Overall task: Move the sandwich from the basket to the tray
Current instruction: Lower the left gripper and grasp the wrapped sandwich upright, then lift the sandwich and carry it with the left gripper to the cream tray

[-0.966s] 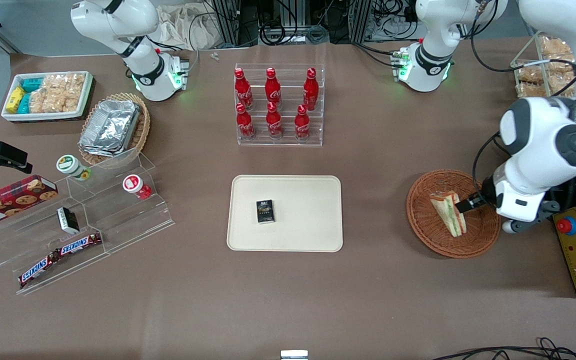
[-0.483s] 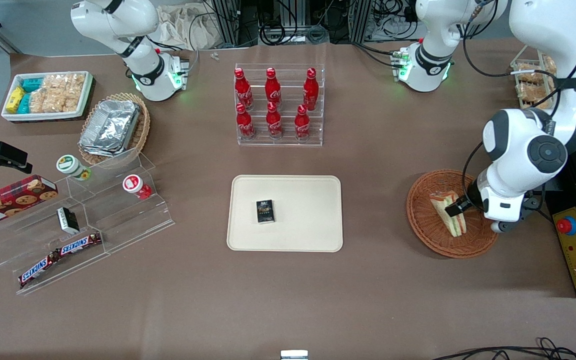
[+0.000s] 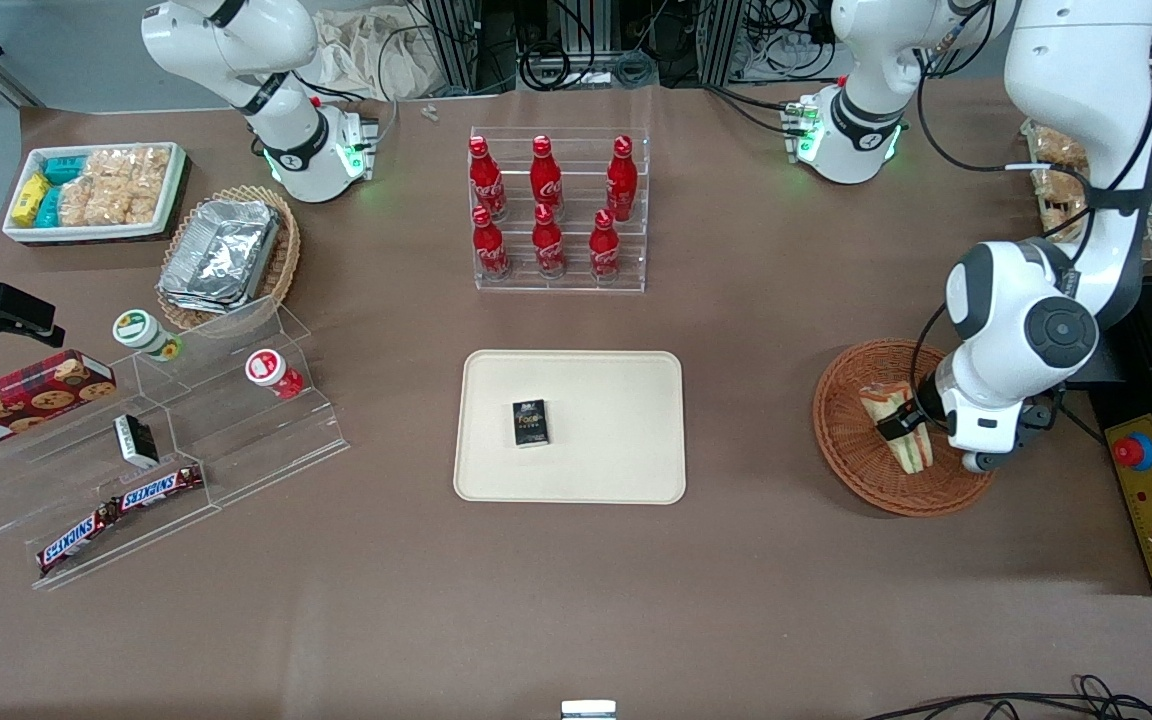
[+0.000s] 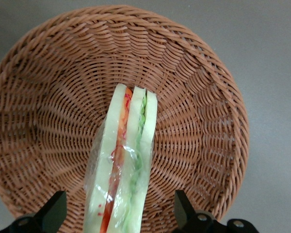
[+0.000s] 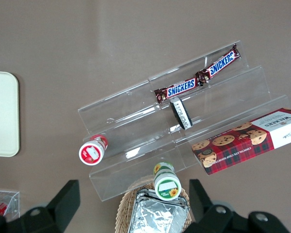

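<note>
Straddling the sandwich (image 4: 123, 160), the black fingers (image 4: 53, 211) of the gripper (image 3: 898, 424) are spread wide, one on each side of the wedge with a gap between each fingertip and the clear wrap. The sandwich stands on edge inside the round reddish-brown basket (image 3: 851, 440), showing pale bread with orange-red and green layers. The gripper sits low over the basket, and the white arm (image 3: 1026, 330) rises above it. The basket rests on the brown tabletop (image 3: 736, 580) toward the working arm's end, well in from that end's edge. The cream tray (image 3: 616, 440) lies flat at the middle of the tabletop, well apart from the basket, with a small black box (image 3: 530, 422) lying on it. A clear rack of red bottles (image 3: 546, 210) stands farther from the front camera than the tray.
</note>
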{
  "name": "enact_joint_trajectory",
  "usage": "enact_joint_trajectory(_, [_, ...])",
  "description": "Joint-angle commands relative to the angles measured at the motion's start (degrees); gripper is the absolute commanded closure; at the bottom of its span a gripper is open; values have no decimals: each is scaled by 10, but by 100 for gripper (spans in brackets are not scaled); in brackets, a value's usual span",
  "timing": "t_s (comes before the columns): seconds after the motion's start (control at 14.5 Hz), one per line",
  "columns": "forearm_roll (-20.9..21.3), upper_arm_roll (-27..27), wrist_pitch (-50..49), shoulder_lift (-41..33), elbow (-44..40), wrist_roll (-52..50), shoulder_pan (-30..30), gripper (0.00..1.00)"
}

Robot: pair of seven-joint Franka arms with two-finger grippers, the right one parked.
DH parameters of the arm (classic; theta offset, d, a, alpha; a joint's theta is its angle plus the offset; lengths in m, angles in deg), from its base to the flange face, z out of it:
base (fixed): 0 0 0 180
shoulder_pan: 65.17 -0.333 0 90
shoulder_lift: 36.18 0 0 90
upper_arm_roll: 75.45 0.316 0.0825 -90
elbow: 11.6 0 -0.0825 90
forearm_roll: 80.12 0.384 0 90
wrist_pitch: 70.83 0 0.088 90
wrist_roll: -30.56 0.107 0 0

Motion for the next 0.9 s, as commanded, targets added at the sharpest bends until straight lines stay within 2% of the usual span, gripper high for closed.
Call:
enact_joint_trajectory(0.0, [7, 2, 36, 3, 26, -11, 3, 0])
enact_joint_trajectory(0.07, [8, 2, 38, 9, 26, -11, 2, 1])
enact_joint_trajectory(0.14, [8, 2, 42, 13, 25, -11, 3, 18])
enact_joint_trajectory(0.28, [9, 2, 44, 12, 29, -11, 3, 80])
enact_joint_trajectory(0.34, [9, 2, 42, 9, 30, -11, 2, 97])
enact_joint_trajectory(0.41, [9, 2, 39, 6, 30, -12, 2, 100])
enact_joint_trajectory(0.62, [9, 2, 18, -10, 20, -9, 5, 100])
enact_joint_trajectory(0.83, [9, -3, -81, -49, -29, -1, 7, 100])
